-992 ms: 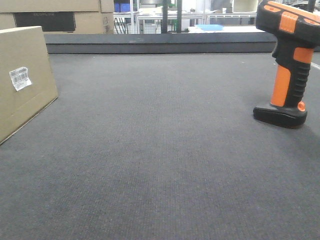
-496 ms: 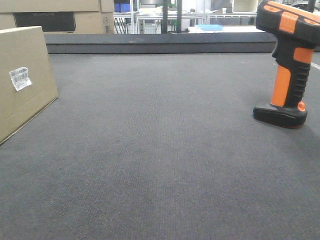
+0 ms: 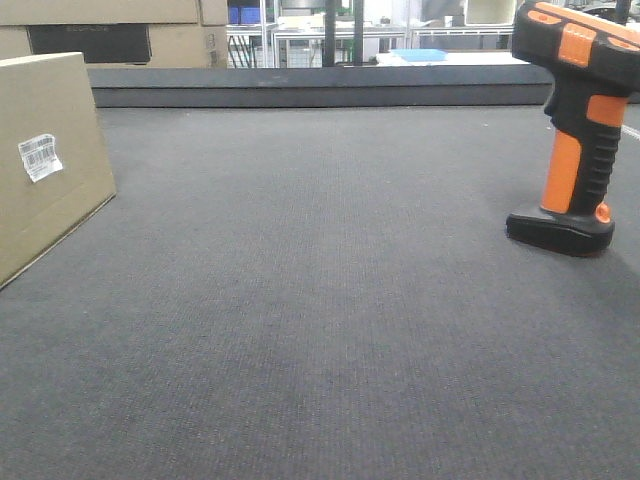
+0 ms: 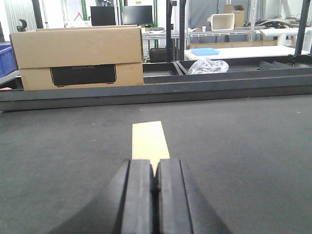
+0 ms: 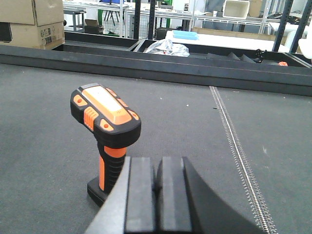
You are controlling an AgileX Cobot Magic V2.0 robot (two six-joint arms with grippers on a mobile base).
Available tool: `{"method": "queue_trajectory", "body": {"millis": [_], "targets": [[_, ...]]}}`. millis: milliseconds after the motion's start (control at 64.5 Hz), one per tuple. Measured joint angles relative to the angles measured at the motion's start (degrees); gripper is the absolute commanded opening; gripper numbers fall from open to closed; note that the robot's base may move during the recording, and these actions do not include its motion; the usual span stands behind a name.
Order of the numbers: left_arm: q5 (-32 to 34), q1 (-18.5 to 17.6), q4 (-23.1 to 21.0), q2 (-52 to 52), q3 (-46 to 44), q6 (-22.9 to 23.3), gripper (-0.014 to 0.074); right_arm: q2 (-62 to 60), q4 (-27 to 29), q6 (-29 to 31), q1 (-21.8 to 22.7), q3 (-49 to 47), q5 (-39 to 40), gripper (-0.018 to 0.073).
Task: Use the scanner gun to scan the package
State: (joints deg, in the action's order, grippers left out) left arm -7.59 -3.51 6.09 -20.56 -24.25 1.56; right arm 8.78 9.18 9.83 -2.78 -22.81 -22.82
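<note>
The package (image 3: 45, 160), a tan cardboard box with a small white barcode label (image 3: 40, 156), stands at the table's left edge in the front view. In the left wrist view its narrow tan top (image 4: 149, 139) lies straight ahead of my left gripper (image 4: 155, 168), which is shut and empty. The scanner gun (image 3: 575, 125), black with an orange handle, stands upright on its foot at the right. In the right wrist view the scanner gun (image 5: 105, 131) is just ahead and left of my right gripper (image 5: 157, 168), also shut on nothing and apart from it.
Larger cardboard boxes with a dark panel (image 4: 78, 58) sit behind a raised dark rail (image 3: 320, 88) at the table's far edge. A crumpled plastic bag (image 4: 208, 65) lies beyond it. A pale stitched seam (image 5: 239, 156) runs along the mat right of the scanner.
</note>
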Motion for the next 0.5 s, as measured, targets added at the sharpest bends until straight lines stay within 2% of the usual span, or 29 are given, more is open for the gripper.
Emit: {"method": "queue_trajectory", "body": {"millis": [186, 403, 496], "targets": [[-0.64, 0.73, 0.00, 0.94, 0.00, 0.00, -0.0111, 0.00, 0.00, 0.00, 0.00, 0.00, 0.00, -0.0162], [-3.34, 8.02, 0.00, 8.94, 5.09, 0.00, -0.0111, 0.00, 0.00, 0.00, 0.00, 0.00, 0.00, -0.0162], [-2.95, 8.84, -0.11, 13.44, 10.37, 0.00, -0.0111, 0.00, 0.00, 0.00, 0.00, 0.00, 0.00, -0.0162]]}}
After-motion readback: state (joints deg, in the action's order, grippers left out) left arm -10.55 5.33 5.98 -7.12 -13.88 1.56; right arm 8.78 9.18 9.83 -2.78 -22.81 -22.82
